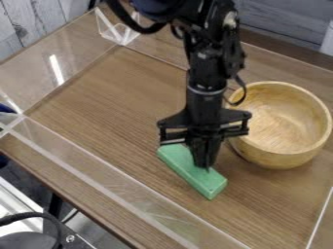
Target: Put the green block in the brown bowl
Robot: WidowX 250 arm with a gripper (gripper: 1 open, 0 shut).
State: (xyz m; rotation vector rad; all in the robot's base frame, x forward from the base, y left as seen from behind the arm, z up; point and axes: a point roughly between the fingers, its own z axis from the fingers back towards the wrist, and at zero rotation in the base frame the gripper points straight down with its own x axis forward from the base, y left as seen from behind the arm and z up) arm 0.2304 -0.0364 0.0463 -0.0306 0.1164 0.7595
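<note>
One green block [209, 182], one brown bowl [278, 122], one gripper [202, 161]. Gripper points down, fingers closed on each other at the block's top. The block is on the wooden table [104, 97]. Block is at 8 o'clock from the bowl, near it, not touching.

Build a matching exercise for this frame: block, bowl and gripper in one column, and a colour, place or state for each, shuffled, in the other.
1. block
2. bowl
3. gripper

A. tan, at the right
B. shut, pointing down
C. green, nearest the camera

Pairs: 1-C, 2-A, 3-B
</note>
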